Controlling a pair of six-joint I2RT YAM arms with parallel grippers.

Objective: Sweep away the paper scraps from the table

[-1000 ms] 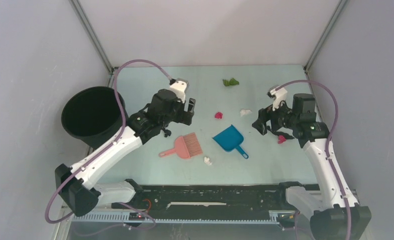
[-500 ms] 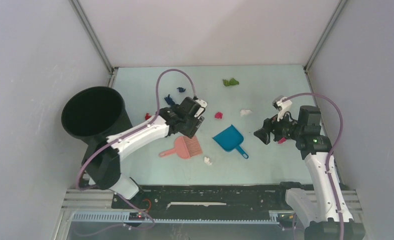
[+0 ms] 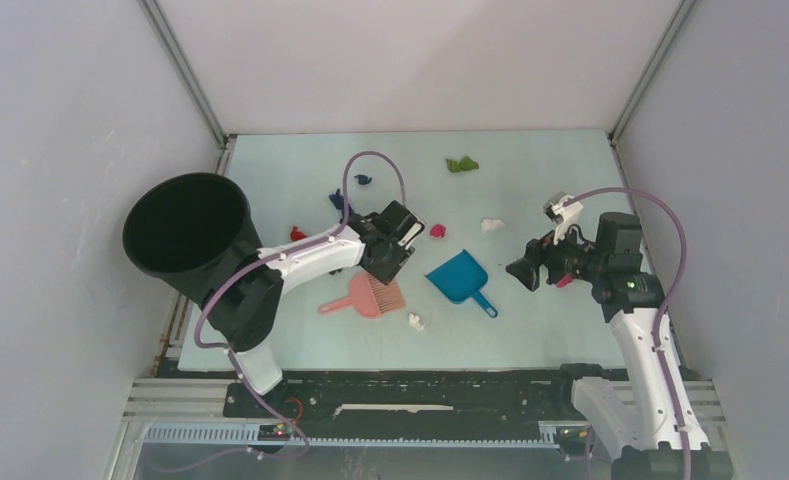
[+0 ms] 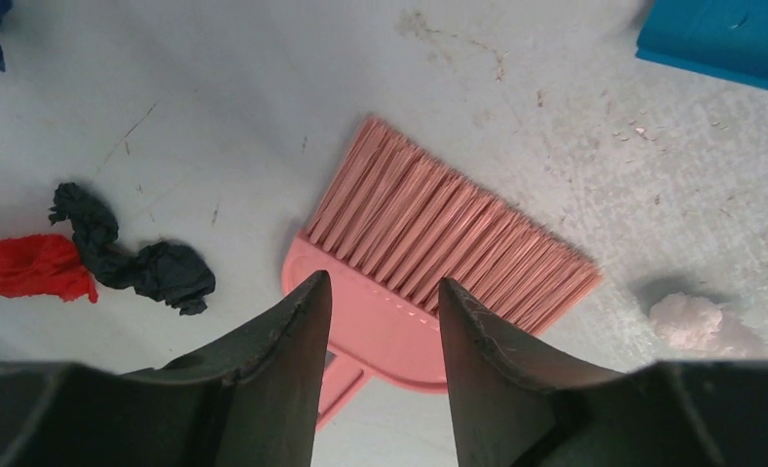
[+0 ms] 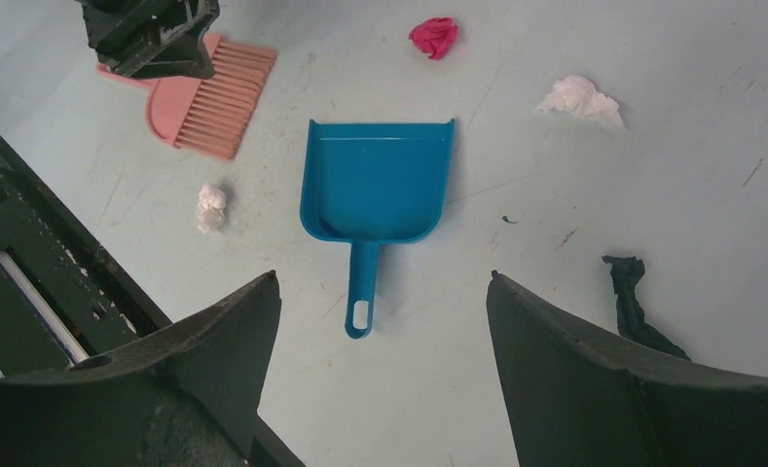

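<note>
Paper scraps (image 3: pixel 490 225), two white, surround one brush (image 3: pixel 368 296) and one dustpan (image 3: pixel 457 276).

The left gripper (image 4: pixel 384 287) hangs with its 2 fingers (image 4: pixel 282 350) parted over the pink brush (image 4: pixel 438 263) on the counter (image 4: pixel 214 97). At left, a black scrap (image 4: pixel 136 258) touches a red scrap (image 4: pixel 24 268). A white scrap (image 4: pixel 691 321) lies right; a blue dustpan (image 4: pixel 720 39) shows top right.

The table (image 3: pixel 540 185) bears paper scraps (image 3: pixel 461 164), a pink brush (image 3: pixel 372 296) and blue dustpan (image 3: pixel 457 276).
</note>
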